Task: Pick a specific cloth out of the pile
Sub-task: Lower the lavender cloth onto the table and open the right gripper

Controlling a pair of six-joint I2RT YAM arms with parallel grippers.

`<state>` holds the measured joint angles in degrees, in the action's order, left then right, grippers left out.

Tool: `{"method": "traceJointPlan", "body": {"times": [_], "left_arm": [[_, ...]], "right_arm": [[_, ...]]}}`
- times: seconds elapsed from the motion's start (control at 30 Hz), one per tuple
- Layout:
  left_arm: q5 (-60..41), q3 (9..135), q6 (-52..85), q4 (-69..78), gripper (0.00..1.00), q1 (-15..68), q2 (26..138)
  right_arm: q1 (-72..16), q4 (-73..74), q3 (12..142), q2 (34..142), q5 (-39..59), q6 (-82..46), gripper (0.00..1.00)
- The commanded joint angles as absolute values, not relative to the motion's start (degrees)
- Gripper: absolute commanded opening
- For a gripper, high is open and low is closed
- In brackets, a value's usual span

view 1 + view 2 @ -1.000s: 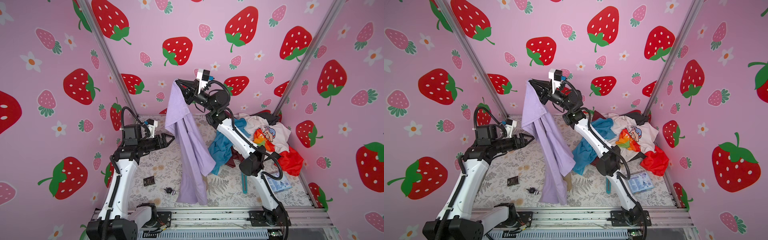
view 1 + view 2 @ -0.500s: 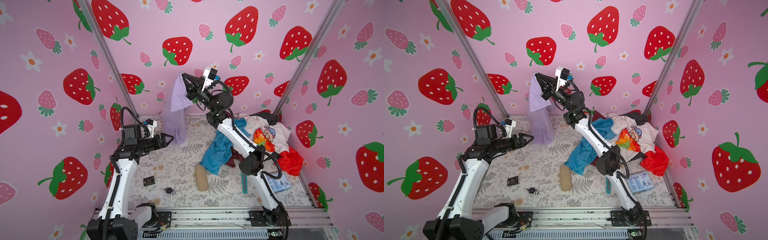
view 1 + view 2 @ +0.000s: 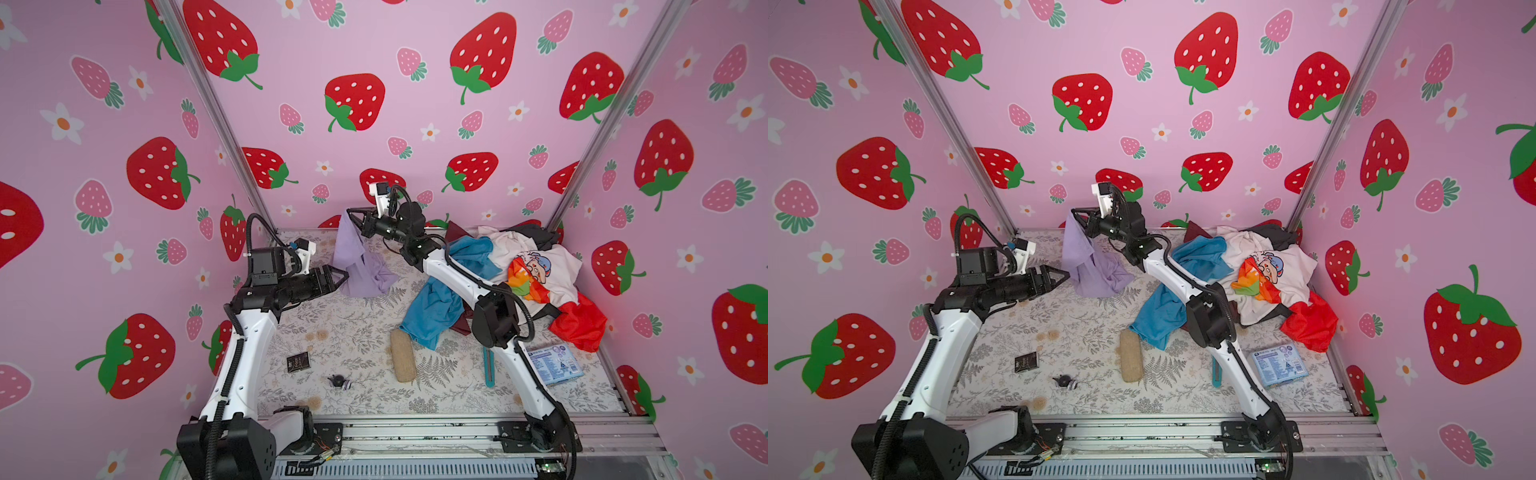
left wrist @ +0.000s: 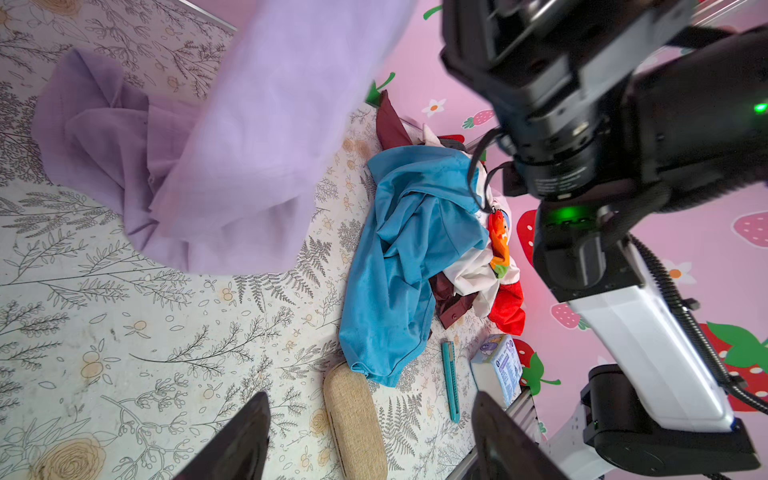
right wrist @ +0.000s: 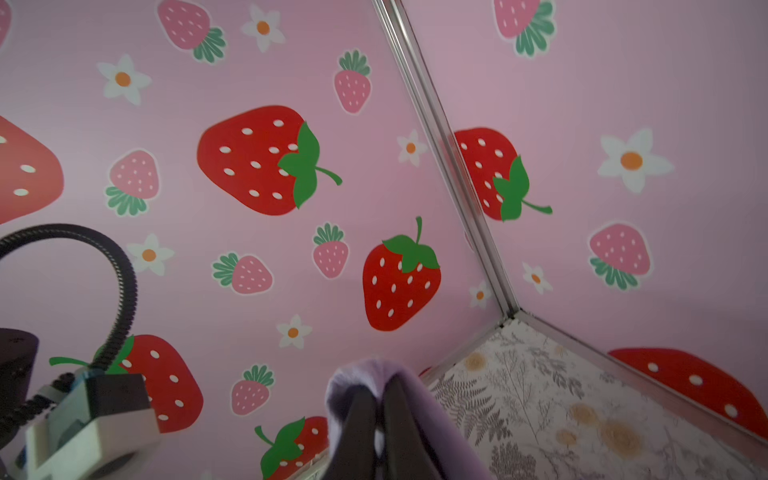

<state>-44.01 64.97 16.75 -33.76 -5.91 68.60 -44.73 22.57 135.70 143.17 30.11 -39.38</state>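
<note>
Both top views look down from high above the front rail (image 3: 415, 432), facing the back wall (image 3: 291, 62). From far off they take in the whole desk (image 3: 357, 332) and both arms, and share nearly all of it, slid a little sideways. The left wrist view sits just behind the left jaws and looks out between their tips, low across the desk, with the cloth (image 4: 232, 166), the pile (image 4: 399, 257) and the right arm (image 4: 648, 332) close ahead. The right wrist view sits just behind the right jaws and tilts up at the wall corner (image 5: 457, 174), the cloth bunched at their tips. Both wrist views share the cloth.
</note>
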Motion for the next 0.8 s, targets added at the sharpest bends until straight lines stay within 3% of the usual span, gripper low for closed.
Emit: {"method": "traceJointPlan", "body": {"times": [0.0, 0.13, 0.23, 0.43, 0.53, 0.77], "left_arm": [[-46.5, 66.5, 17.7, -32.1, 0.77, -6.2, 69.7], [-46.5, 67.0, 17.4, -32.5, 0.77, -6.2, 70.2], [-45.8, 67.2, 16.7, -33.5, 0.77, -6.2, 70.0], [-44.8, 68.0, 15.1, -33.4, 0.77, -6.2, 72.0], [-44.7, 69.4, 15.3, -32.4, 0.77, -6.2, 74.7], [-45.1, 70.9, 16.8, -30.5, 0.77, -6.2, 78.3]], "right_arm": [[-42.1, 19.2, 138.2, 145.5, 31.6, -43.8, 0.14], [-39.7, 19.1, 138.2, 149.3, 31.5, -47.5, 0.11], [-39.5, 15.7, 139.6, 151.8, 30.7, -47.4, 0.18], [-38.9, 1.9, 143.2, 156.8, 37.2, -51.3, 0.01], [-40.2, -6.3, 142.6, 156.1, 40.5, -46.1, 0.03], [-43.6, -23.3, 135.2, 151.9, 36.5, -38.3, 0.09]]}}
